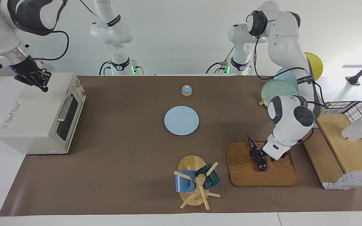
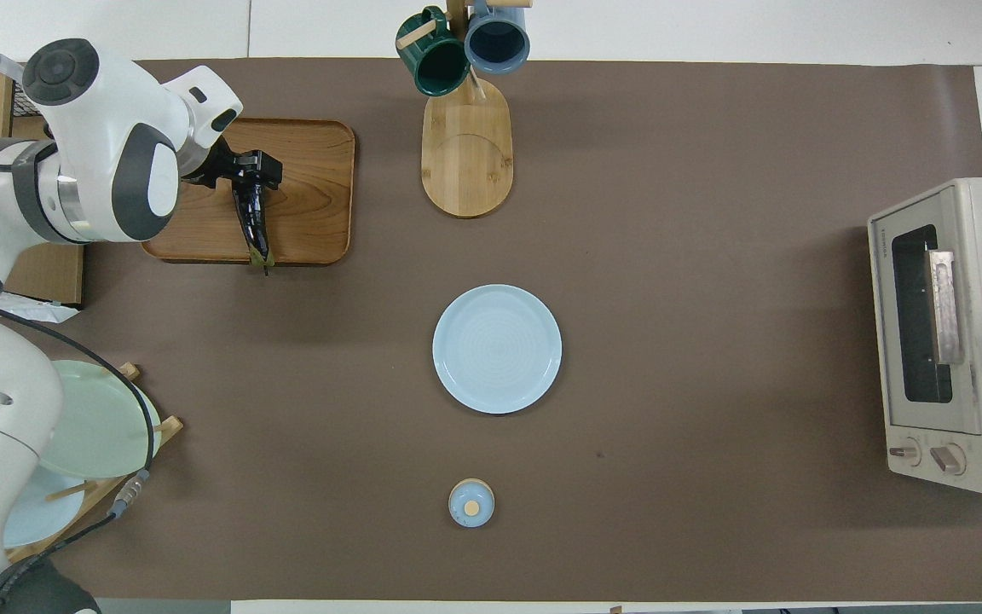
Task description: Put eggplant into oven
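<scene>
the eggplant [image 1: 258,156] lies on the wooden tray [image 1: 278,175] at the left arm's end of the tabletop. the left gripper [image 1: 257,153] has its fingers spread around it. the right gripper [image 1: 33,79], fingers closed and empty, hangs over the oven [image 1: 39,116], whose door is closed.

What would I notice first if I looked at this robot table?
Probably the big white left arm bending down so its left gripper sits on the shiny dark eggplant lying on the wooden tray at the left arm's end of the table. Next, the cream oven at the right arm's end, door closed, with the right gripper up over its top. Between them lies a pale blue plate.
</scene>
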Controlling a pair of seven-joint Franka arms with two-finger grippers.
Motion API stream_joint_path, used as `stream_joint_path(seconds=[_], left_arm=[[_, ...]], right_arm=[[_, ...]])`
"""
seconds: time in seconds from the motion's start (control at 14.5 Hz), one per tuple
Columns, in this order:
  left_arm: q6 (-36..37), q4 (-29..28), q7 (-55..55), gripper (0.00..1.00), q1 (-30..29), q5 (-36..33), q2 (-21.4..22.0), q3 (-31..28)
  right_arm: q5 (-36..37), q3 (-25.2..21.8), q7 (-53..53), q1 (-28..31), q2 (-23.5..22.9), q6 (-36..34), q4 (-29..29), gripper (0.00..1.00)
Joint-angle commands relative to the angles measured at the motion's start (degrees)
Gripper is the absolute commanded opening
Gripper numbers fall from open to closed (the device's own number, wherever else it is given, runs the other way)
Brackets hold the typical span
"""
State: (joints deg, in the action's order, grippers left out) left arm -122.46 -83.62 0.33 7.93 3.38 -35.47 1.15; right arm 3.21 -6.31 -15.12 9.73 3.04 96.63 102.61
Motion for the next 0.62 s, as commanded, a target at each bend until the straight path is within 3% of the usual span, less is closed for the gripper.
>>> stream_joint_path(seconds=[0.0, 0.21, 0.55], left_arm=[[-1.9, -1.8, 1.77, 1.0, -0.1, -1.01, 0.48, -0.27], [-4.36, -4.09, 1.78, 1.0, -0.19, -0.84, 1.01, -0.18], [-5.16, -4.97, 1.86, 0.97, -0.37, -0.84, 1.36, -0.18]], right_arm=[[1.72, 0.77, 2.98, -1.37, 1.1, 5.57, 5.57, 0.0], [2.07, 0.77, 3.86, -3.48, -1.2, 7.79, 4.18, 0.0], [1.89, 0.86, 5.62, -3.49, -3.04, 11.65, 6.63, 0.0]])
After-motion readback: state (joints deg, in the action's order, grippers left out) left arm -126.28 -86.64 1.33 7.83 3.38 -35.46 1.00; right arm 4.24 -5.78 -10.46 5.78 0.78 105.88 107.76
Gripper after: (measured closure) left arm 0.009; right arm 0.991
